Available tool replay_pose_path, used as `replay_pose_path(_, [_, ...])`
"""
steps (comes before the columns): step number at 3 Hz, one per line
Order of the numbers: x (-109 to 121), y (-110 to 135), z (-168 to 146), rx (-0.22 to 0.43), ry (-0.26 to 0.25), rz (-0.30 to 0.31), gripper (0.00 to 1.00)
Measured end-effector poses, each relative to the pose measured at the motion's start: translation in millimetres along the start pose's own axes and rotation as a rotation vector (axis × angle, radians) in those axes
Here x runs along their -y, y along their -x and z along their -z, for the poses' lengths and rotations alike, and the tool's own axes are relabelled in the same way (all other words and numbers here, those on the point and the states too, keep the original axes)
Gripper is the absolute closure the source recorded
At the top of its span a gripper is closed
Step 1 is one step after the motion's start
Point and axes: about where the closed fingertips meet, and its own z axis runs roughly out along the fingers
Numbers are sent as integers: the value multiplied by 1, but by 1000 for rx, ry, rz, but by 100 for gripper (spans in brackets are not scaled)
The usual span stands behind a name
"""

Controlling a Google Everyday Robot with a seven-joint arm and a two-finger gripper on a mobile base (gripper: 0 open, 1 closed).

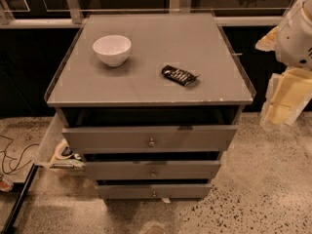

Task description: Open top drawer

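Observation:
The top drawer point(150, 137) is a wide matte grey front with a small round metal knob point(151, 142) at its centre. It sits just under the top of the grey cabinet point(146, 57), with a dark gap above it. None of its interior shows. Two shallower grey drawers point(152, 170) with similar knobs lie below it. My gripper point(284, 100), pale yellow under the white arm point(296, 30), hangs at the far right of the view. It is higher than the cabinet top, well away from the knob, and holds nothing that I can see.
A white bowl point(112, 49) and a dark snack packet point(179, 75) lie on the cabinet top. A clear side bin point(54, 150) with tape rolls hangs on the cabinet's left. Cables point(14, 157) lie on the floor at left. Speckled floor point(253, 189) spreads in front and to the right.

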Motion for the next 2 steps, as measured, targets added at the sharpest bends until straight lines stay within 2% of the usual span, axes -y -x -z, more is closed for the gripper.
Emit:
replay_pose_path(1, [0, 0, 0, 0, 0, 0, 0])
replay_pose_path(2, [-5, -6, -20, 3, 27, -12, 0])
